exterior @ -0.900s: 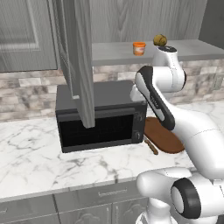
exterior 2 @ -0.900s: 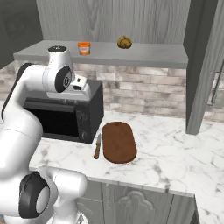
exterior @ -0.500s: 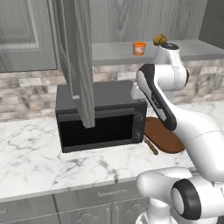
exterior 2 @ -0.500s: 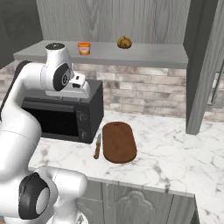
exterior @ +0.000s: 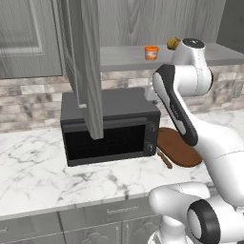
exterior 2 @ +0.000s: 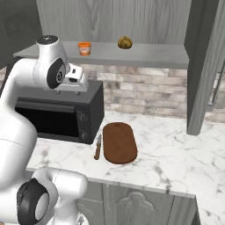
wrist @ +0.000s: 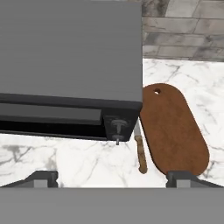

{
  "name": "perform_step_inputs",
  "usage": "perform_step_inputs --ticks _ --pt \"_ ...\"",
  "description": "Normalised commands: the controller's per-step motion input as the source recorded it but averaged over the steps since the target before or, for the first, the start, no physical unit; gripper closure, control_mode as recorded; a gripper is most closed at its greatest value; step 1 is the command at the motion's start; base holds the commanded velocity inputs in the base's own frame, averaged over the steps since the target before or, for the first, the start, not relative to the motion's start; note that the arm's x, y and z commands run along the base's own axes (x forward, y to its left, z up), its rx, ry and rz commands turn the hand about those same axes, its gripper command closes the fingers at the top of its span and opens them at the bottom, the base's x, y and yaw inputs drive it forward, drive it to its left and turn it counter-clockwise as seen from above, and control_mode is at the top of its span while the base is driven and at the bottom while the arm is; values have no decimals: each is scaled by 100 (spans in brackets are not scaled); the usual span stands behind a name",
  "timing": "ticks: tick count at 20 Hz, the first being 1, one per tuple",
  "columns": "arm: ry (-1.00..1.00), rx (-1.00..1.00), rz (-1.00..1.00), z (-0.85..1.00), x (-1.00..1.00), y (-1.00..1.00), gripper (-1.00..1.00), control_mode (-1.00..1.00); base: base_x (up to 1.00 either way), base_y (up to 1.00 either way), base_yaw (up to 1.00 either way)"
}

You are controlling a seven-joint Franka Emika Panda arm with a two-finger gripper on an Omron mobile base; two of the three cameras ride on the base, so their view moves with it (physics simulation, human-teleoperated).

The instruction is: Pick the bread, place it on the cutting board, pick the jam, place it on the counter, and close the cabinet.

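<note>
The bread (exterior 2: 125, 42) lies on the shelf (exterior 2: 145, 55) of the open cabinet (exterior: 88, 62); in the left base view the bread (exterior: 172, 44) is half hidden by my arm. The jam (exterior 2: 84, 48) stands on the same shelf, left of the bread, and shows as an orange jar (exterior: 151, 52). The cutting board (exterior 2: 119, 142) lies bare on the counter (exterior 2: 176, 149), right of the microwave. My gripper (exterior 2: 70, 88) hangs above the microwave's top, well below the shelf. In the hand view the gripper (wrist: 112, 178) is open and holds nothing, with the cutting board (wrist: 175, 127) below it to the right.
A black microwave (exterior: 109, 126) stands on the counter under the open left cabinet door. A knife (exterior 2: 97, 147) lies between the microwave and the board. The right cabinet door (exterior 2: 206, 66) also stands open, reaching out over the counter. A brick backsplash runs behind.
The arm has lifted slightly, and the hand has moved a little up and back toward the base above the microwave. Bread, jam and board have not moved.
</note>
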Motion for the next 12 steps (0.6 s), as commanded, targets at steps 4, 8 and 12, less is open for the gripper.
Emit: perform_step_inputs --ticks 4,8,12 --pt "-8 0 0 39 0 0 -100 -100 0 0 0" --pt "-7 0 0 41 -1 -7 -100 -100 0 0 0" --pt "-7 0 0 43 -5 -6 -100 -100 0 0 0"
